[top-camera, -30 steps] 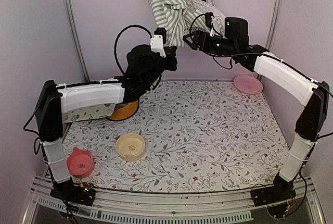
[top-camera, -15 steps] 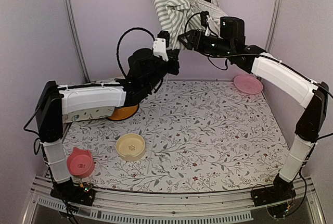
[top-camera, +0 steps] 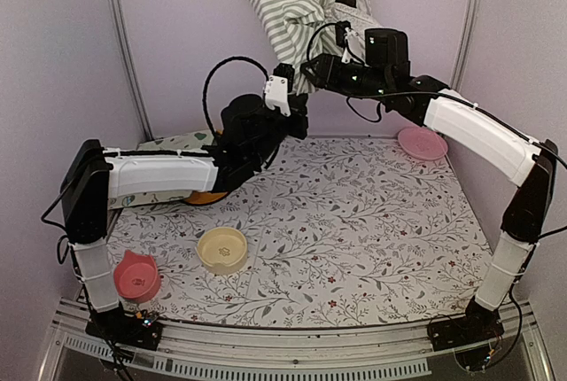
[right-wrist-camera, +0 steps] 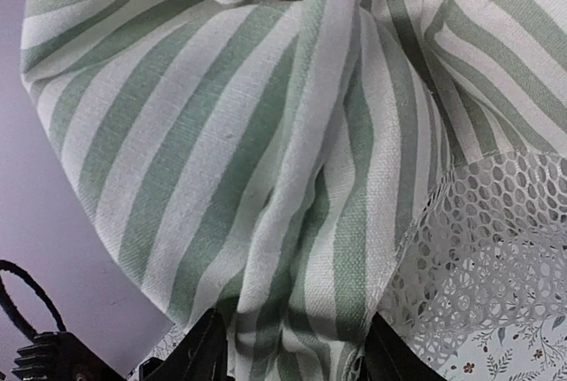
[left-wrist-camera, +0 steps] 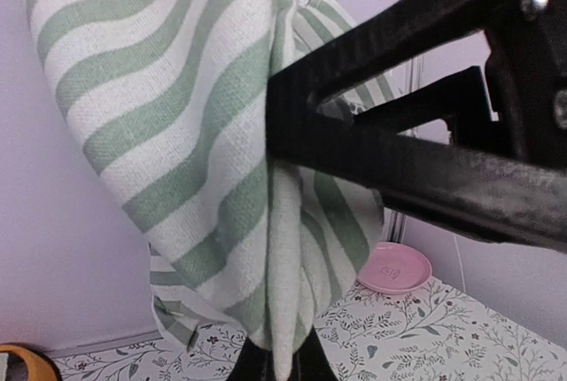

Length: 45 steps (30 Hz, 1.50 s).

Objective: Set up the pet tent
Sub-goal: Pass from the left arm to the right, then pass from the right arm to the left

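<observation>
Left tool (left-wrist-camera: 275,365) pinches tent (top-camera: 279,9); right tool (right-wrist-camera: 292,359) seemingly half-open.

The pet tent (right-wrist-camera: 266,133) is woven cloth, matt, with a coarse weave that shows thread by thread in its grey-green and white stripes. Its lace flap (right-wrist-camera: 496,221) is sheer white openwork, full of small holes. The fingers (right-wrist-camera: 208,350) of my right gripper (right-wrist-camera: 292,354) look like matt black plastic. My arm shells (top-camera: 159,168) are smooth white plastic with a slight sheen. The table cover (top-camera: 372,221) is a matt printed sheet. The pink dish (left-wrist-camera: 393,268) is smooth, glossy plastic. The frame posts (top-camera: 120,35) are dull silver metal.
</observation>
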### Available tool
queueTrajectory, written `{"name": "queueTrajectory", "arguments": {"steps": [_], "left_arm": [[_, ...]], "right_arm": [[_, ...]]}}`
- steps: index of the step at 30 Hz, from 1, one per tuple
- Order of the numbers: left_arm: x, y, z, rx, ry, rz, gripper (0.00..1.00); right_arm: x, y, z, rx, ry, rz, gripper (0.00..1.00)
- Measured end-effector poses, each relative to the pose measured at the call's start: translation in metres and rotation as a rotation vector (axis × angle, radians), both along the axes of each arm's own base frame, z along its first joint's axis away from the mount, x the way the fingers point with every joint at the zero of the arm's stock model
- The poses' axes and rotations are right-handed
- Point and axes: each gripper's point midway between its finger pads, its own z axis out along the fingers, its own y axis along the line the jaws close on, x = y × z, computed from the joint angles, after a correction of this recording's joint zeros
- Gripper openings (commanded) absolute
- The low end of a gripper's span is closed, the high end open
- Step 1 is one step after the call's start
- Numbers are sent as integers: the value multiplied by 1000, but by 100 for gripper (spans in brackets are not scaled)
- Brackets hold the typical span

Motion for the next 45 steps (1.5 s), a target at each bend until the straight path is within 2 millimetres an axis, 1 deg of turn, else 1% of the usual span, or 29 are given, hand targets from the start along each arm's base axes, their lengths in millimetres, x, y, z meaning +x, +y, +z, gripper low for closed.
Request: {"name": "queueTrajectory", "arguments": {"steps": [2,5,7,8,10,11,13,15,17,19,22,25,26,28,30,34,39,42,43,44,45], "left_arm": [[-2,-1,-2,8,-6,-1,0],[-3,-2,-3,24,-15,-1,0],[-4,-2,-3,32,-24,-3,0],[-4,-3,-3,37,-28,-5,0],[-5,-5,-4,51,-33,-20,0],[-6,-7,-5,57,-34,-29,7],[-7,-9,-7,68,-31,-43,27],[-10,-12,-8,83,-36,-70,43],[-16,-14,-10,93,-34,-98,49],[-23,-10,-10,99,-28,-116,52],[-39,0,-11,99,-10,-146,60],[-58,15,-21,103,23,-179,67],[-65,21,-27,104,38,-189,69],[-79,31,-44,115,79,-219,70],[-89,34,-59,125,118,-248,70],[-110,34,-101,167,220,-301,68],[-133,35,-154,222,352,-344,58],[-142,38,-173,232,410,-354,49],[-144,39,-177,232,424,-356,44],[-147,39,-182,231,439,-360,37],[-149,39,-185,226,454,-364,25]], "right_arm": [[2,0,-5,-9,15,-9,45],[4,1,-12,-24,35,-9,36],[4,2,-15,-33,41,-6,25],[4,2,-15,-37,41,-4,15],[2,3,-14,-43,41,4,0],[1,3,-13,-51,36,9,0],[0,4,-12,-45,47,8,0],[-1,4,-15,-57,51,7,0],[-1,2,-18,-74,56,2,0],[0,1,-20,-82,56,-3,0],[1,0,-22,-91,52,-12,0],[2,0,-28,-106,53,-13,0],[2,0,-29,-110,53,-12,0],[1,0,-30,-113,52,-10,0],[1,1,-29,-112,49,-8,0],[1,1,-28,-108,46,-6,0],[1,2,-26,-103,41,1,0],[0,3,-26,-102,41,5,0],[0,3,-26,-101,42,8,0],[0,3,-26,-101,41,11,0],[-1,3,-26,-100,41,12,0]]}}
